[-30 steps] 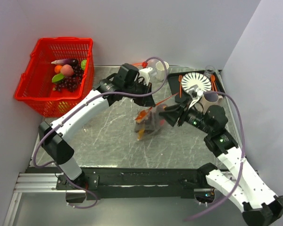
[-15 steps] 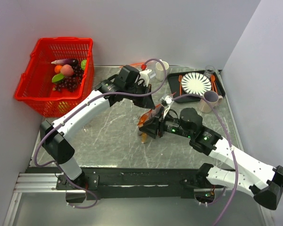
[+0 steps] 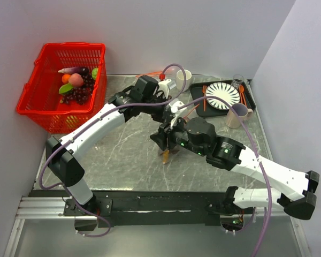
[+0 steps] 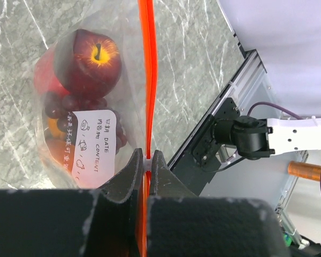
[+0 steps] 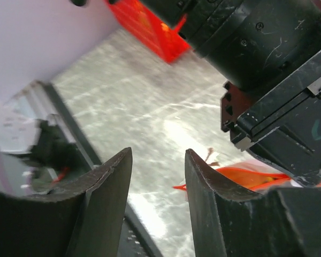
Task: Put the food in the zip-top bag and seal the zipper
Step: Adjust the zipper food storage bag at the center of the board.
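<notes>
White label (image 4: 93, 140) w/ "DATE", "CONTENT" on zip-top bag (image 4: 129, 64); left pincer (image 4: 146, 160) tight on zipper (image 4: 148, 80), right pincer (image 5: 158, 155) ajar.

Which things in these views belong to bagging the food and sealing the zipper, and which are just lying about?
Job in hand: zip-top bag; its zipper; red fruit, grape bunch and orange-brown piece inside it; left gripper, pinching the zipper; right gripper, open nearby.

Lying about: red basket; peach; tray; plate; mug.
</notes>
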Action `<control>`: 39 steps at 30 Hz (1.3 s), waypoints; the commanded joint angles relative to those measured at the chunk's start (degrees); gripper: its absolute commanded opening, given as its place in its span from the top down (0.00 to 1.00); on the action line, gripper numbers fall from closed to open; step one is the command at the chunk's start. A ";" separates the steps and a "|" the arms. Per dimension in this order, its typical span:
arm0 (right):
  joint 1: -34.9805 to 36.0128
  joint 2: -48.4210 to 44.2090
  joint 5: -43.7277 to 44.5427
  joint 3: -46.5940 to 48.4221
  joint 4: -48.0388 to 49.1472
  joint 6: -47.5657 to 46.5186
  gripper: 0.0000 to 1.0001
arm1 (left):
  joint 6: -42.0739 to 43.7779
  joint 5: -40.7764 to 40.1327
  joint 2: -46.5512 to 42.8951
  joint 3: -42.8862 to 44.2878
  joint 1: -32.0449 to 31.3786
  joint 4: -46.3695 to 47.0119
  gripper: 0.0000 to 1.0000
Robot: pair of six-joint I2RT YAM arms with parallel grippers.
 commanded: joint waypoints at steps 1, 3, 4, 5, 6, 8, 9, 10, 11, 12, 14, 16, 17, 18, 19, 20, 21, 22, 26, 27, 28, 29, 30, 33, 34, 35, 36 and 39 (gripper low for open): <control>2.04 3.71 10.14 5.29 -5.58 -4.05 0.47 | -1.20 2.26 -2.85 0.89 0.05 3.63 0.99; 3.27 5.12 13.04 7.39 -8.22 -4.92 0.46 | -1.38 2.52 -2.76 0.72 -0.03 3.81 0.99; 3.63 6.52 14.44 8.10 -10.14 -5.19 0.44 | -1.38 2.70 -2.67 0.63 -0.03 3.98 0.99; 4.59 7.32 16.37 8.89 -11.29 -5.89 0.44 | -1.38 2.87 -2.58 0.54 -0.03 3.99 0.99; 5.12 8.89 17.52 10.55 -12.52 -5.90 0.43 | -1.38 2.87 -2.41 0.45 -0.03 4.16 0.99; 6.00 10.39 18.93 11.97 -15.69 -6.68 0.43 | -1.29 2.87 -2.32 0.45 0.05 4.16 0.99; 7.05 11.79 20.68 13.20 -16.65 -6.86 0.43 | -1.20 2.96 -2.23 0.37 0.05 4.16 0.99; 7.41 12.42 21.39 13.73 -18.23 -6.95 0.44 | -1.20 2.96 -2.23 0.37 -0.03 4.42 0.99; 7.76 13.03 22.01 14.17 -18.85 -7.13 0.45 | -1.12 2.87 -2.14 0.37 -0.03 4.34 0.99; 8.37 14.08 23.32 14.96 -19.47 -7.04 0.46 | -1.11 2.87 -2.14 0.45 -0.03 4.34 0.99; 8.81 14.88 24.73 15.75 -21.05 -7.04 0.46 | -0.94 2.70 -2.05 0.45 -0.03 4.16 0.99; 9.17 15.76 26.22 16.63 -22.11 -7.04 0.47 | -0.94 2.61 -2.05 0.37 -0.03 4.16 0.99; 9.25 15.85 26.50 16.90 -22.29 -7.21 0.49 | -0.85 2.61 -2.05 0.28 -0.03 3.99 0.99; 9.34 16.11 26.85 16.99 -22.46 -7.30 0.51 | -0.76 2.52 -2.23 0.28 -0.03 3.99 0.99; 9.43 16.20 27.37 17.07 -22.81 -7.39 0.52 | -0.68 2.52 -2.14 0.28 -0.03 3.90 0.99; 9.43 16.29 27.73 17.16 -22.90 -7.57 0.55 | -0.68 2.44 -2.23 0.28 0.05 3.81 0.99; 9.52 16.55 28.08 17.25 -23.16 -7.65 0.56 | -0.59 2.43 -2.23 0.19 -0.03 3.90 0.99; 9.61 16.73 28.95 17.34 -23.69 -7.83 0.56 | -0.50 2.35 -2.40 0.19 -0.03 3.90 0.99; 9.96 17.43 30.80 17.52 -25.19 -8.27 0.58 | -0.15 2.26 -2.49 0.36 -0.03 3.72 0.99; 10.04 17.35 30.98 17.43 -25.45 -8.36 0.61 | -0.23 2.26 -2.41 0.45 -0.03 3.46 0.99; 10.13 17.17 31.07 17.25 -25.54 -8.71 0.63 | 0.03 2.35 -2.32 0.45 -0.03 3.46 0.99; 10.13 16.65 31.16 16.82 -25.37 -8.80 0.66 | -0.06 2.35 -2.23 0.54 -0.03 3.37 0.99; 10.13 16.38 31.16 16.64 -25.10 -8.97 0.72 | -0.06 2.35 -2.32 0.45 -0.03 3.37 0.99; 10.13 15.33 31.77 16.20 -24.84 -9.15 0.92 | 0.12 2.43 -2.32 0.63 -0.03 3.46 0.99; 10.13 15.15 31.86 16.11 -24.75 -9.24 1.00 | 0.12 2.43 -2.23 0.54 -0.03 3.46 0.99; 10.13 14.62 31.86 16.02 -24.57 -9.06 1.00 | 0.12 2.52 -2.14 0.54 -0.03 3.46 0.99; 10.13 14.36 30.99 15.93 -24.05 -8.80 1.00 | 0.12 2.44 -2.06 0.45 -0.03 3.55 0.99; 10.13 12.52 28.01 15.23 -21.51 -8.10 1.00 | -0.06 2.52 -2.23 0.19 -0.03 3.63 0.99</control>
